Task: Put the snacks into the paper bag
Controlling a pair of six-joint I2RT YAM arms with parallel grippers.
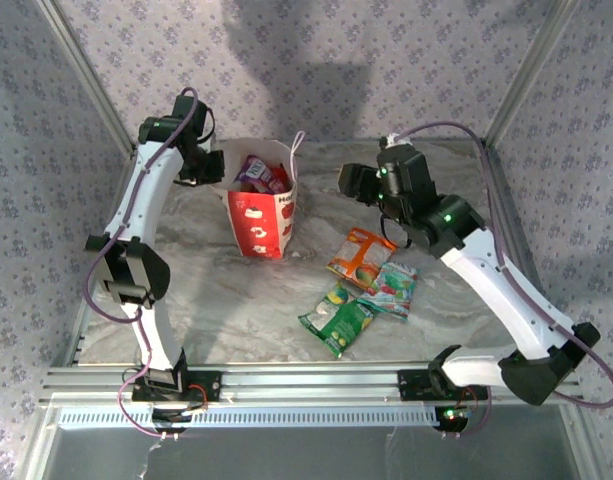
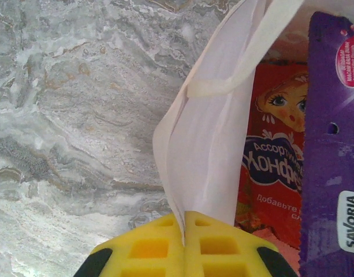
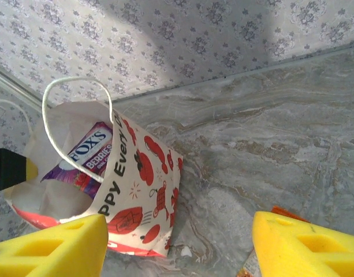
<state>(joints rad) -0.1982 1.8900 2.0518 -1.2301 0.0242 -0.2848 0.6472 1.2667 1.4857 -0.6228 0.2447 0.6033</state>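
I see the paper bag [image 1: 258, 222] standing upright on the marble table [image 1: 216, 300], back-left of centre, mouth open upward. Outside is white on the right side w/ red apple-like prints and red on the front w/ white prints. The R wrist cam also shows black lettering incl. "Every" and a thin white string handle [image 3: 78, 81] looping above the rim. Inside is plain white.

Two pkts are already in it: the purple FOX'S pkt [image 3: 94, 147] sticks up near the rim, and the red pkt [image 2: 278, 156] sits next to it. The red one has a doll face and Cyrillic text, and both are glossy.

The L gripper [image 2: 184, 222] is at the bag's left rim, its yellow pads [image 2: 148, 248] pressed together on the white bag wall, so that side is pinched.

The R gripper [image 3: 177, 248] hangs right of the bag, apart from it, fingers wide apart w/ nothing between them.

Three pkts lie flat on the table, front-right of the bag and well apart from it. The orange pkt [image 1: 360, 257] is nearest the bag, w/ the teal pkt [image 1: 393, 289] just beside it. The green pkt [image 1: 336, 318] is closest to the arm bases. Edges look touching or nearly so; can't tell which.
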